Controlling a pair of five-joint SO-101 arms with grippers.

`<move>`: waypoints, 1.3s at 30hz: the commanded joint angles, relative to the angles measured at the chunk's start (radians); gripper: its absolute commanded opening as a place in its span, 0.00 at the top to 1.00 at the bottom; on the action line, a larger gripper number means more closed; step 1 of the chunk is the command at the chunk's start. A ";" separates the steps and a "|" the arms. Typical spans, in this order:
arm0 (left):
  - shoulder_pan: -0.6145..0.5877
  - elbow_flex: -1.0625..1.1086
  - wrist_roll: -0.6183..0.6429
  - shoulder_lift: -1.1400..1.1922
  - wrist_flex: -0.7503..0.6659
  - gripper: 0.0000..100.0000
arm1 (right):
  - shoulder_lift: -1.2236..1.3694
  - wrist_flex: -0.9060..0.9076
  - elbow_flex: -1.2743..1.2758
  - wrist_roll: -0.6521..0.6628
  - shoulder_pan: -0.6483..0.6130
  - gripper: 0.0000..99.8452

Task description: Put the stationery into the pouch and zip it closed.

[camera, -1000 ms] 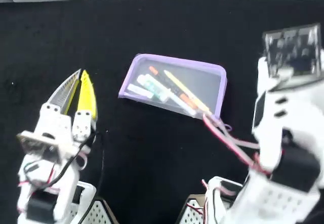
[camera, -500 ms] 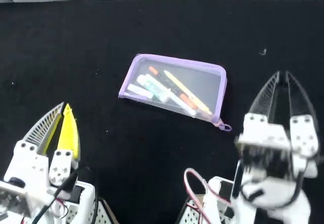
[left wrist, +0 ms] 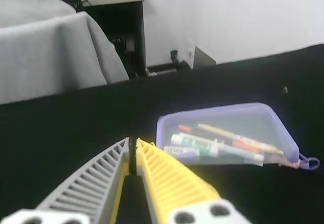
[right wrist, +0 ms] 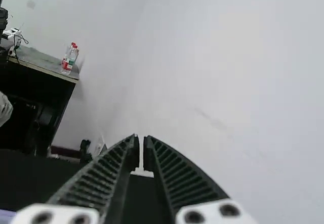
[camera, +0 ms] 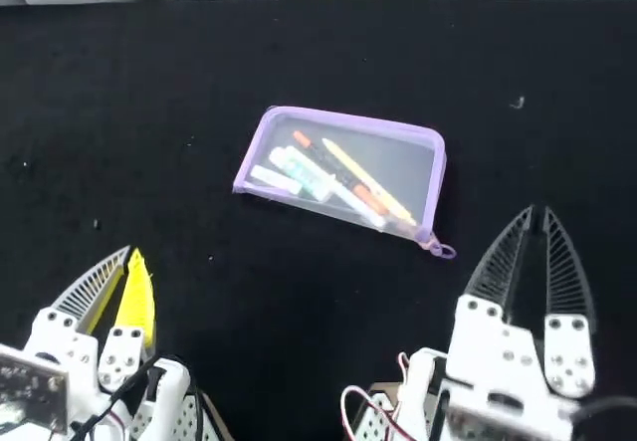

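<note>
A clear pouch (camera: 341, 167) with a purple zip edge lies flat in the middle of the black table, several pens and markers (camera: 338, 180) inside it. Its zip pull (camera: 439, 250) sits at the corner nearest the right arm. The pouch (left wrist: 228, 135) also appears in the left wrist view beyond the fingertips. My left gripper (camera: 130, 254), with one yellow and one grey finger, rests shut near the table's front left, well short of the pouch. My right gripper (camera: 535, 209), black-fingered, is shut at the front right, its tips (right wrist: 139, 137) raised toward a white wall.
The black table (camera: 119, 112) spreads wide around the pouch. Beyond its far edge are grey fabric (left wrist: 45, 52), a dark side table (left wrist: 116, 11) and a bottle (right wrist: 69, 58) on a shelf.
Both arms have pulled back toward the front edge of the table, away from the pouch. The right arm turned as it moved. The pouch has not moved.
</note>
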 commanded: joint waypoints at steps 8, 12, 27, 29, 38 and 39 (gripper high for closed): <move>-0.004 0.041 0.002 0.005 0.068 0.97 | -0.084 0.081 0.145 -0.169 0.006 0.99; -0.002 0.151 -0.081 0.005 0.012 0.97 | -0.082 0.078 0.222 -0.206 -0.117 0.99; -0.002 0.441 -0.152 0.005 -0.176 0.97 | -0.091 -0.034 0.682 -0.152 -0.374 0.99; -0.002 0.509 -0.150 0.005 -0.203 0.97 | -0.091 -0.064 0.748 -0.152 -0.374 0.99; -0.263 0.697 -0.149 0.005 -0.267 0.97 | -0.091 0.008 0.877 -0.269 -0.373 0.99; -0.280 0.731 -0.149 0.005 -0.276 0.97 | -0.091 0.008 0.888 -0.272 -0.373 0.99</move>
